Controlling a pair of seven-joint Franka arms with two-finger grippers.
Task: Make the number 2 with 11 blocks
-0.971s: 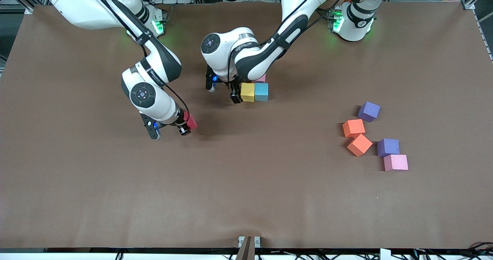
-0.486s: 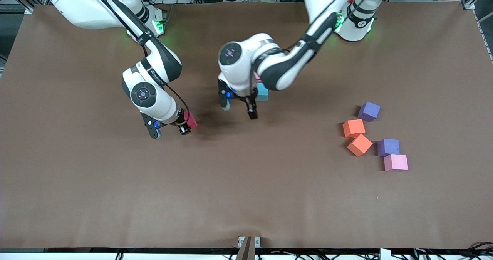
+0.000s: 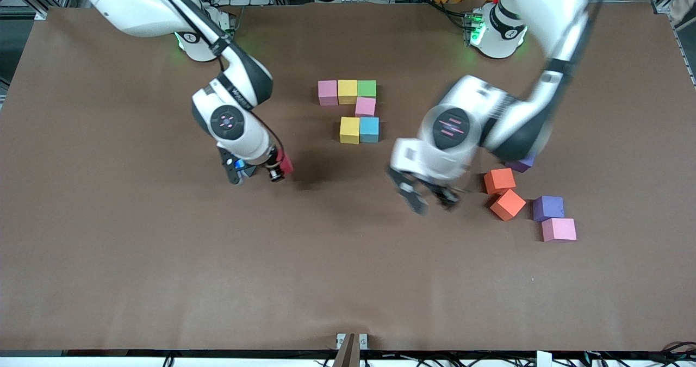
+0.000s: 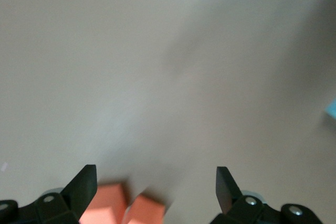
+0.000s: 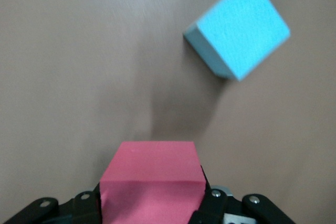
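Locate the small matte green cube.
In the front view, the small matte green cube sits at the top row's end toward the left arm, touching the yellow cube, above the pink cube.

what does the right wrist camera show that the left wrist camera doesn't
Only the right wrist view shows the right gripper shut on the red block, with a light blue block lying loose on the table. Only the left wrist view shows the open left gripper over two orange blocks. Both show bare brown table.
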